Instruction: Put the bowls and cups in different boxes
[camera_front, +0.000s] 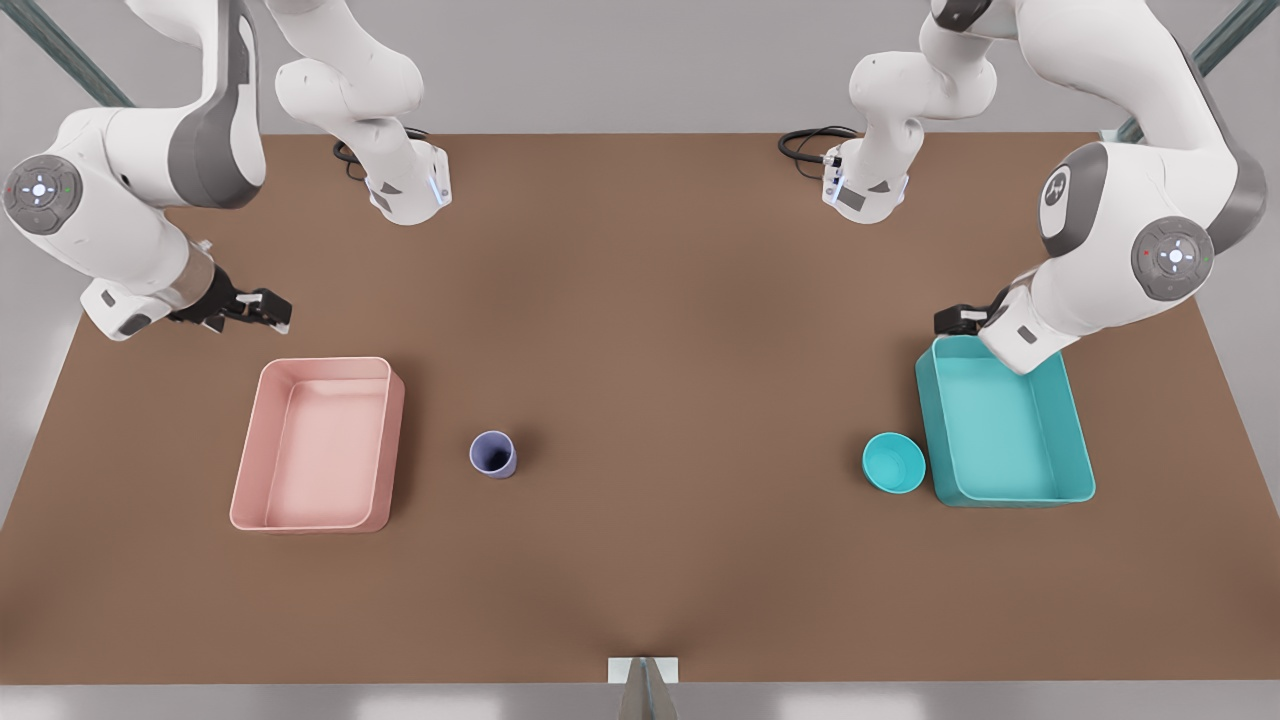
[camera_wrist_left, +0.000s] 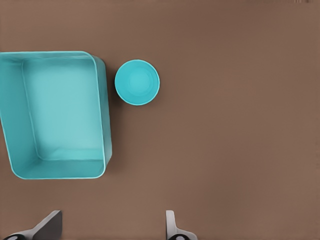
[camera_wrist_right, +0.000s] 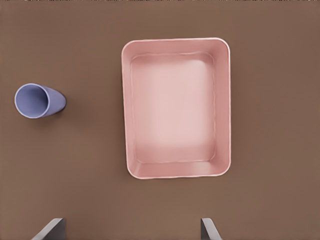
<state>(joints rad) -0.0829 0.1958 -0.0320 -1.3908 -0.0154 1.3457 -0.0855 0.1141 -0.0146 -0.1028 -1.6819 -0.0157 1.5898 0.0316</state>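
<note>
The teal bowl (camera_front: 894, 462) (camera_wrist_left: 137, 82) stands on the table just beside the teal box (camera_front: 1003, 421) (camera_wrist_left: 15, 150), on the side nearer the table's middle. The lavender cup (camera_front: 493, 454) (camera_wrist_right: 36, 100) stands upright between the middle and the pale pink box (camera_front: 318, 444) (camera_wrist_right: 126, 120). Both boxes hold nothing. My left gripper (camera_front: 960, 320) (camera_wrist_left: 111, 227) hangs open above the teal box's far edge, at the front view's right. My right gripper (camera_front: 265, 308) (camera_wrist_right: 131, 229) hangs open beyond the pink box's far edge, at the front view's left.
The brown table (camera_front: 660, 330) carries both arm bases (camera_front: 408, 190) (camera_front: 865, 190) at its far edge, with black cables beside them. A small white bracket (camera_front: 643, 670) sits at the near edge.
</note>
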